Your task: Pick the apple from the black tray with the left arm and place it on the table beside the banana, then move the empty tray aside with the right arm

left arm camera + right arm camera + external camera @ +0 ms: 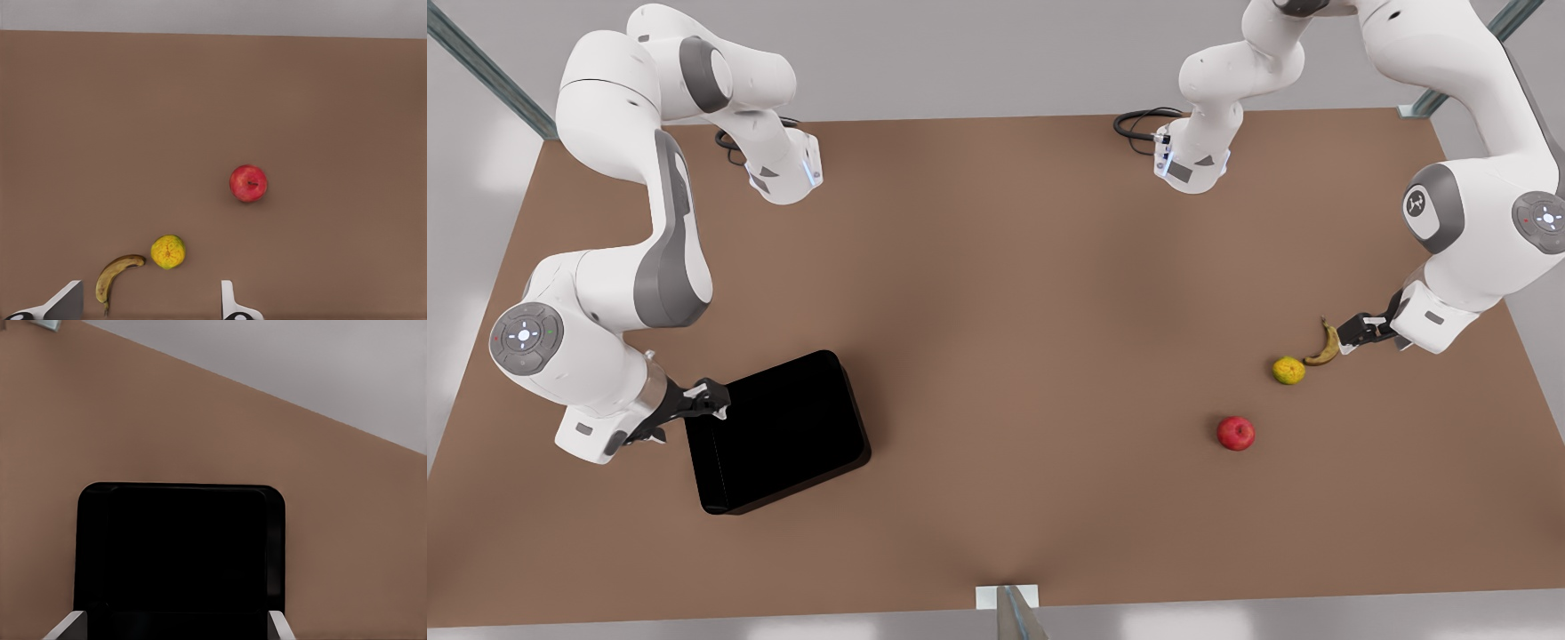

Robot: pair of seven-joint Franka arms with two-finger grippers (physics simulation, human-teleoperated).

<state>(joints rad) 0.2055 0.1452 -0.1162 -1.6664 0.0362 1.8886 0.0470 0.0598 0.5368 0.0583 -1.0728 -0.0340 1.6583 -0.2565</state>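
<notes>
The red apple rests on the brown table, a short way from the banana. My left gripper hovers open just beside the banana's tip, holding nothing. The black tray lies bare toward the front view's left. At the tray's far rim sits my right gripper, its fingers spread wide and open.
A yellow-green round fruit lies between the banana and the apple, close to the banana. Both arm bases stand at the table's far edge. A small bracket sits at the table's front edge.
</notes>
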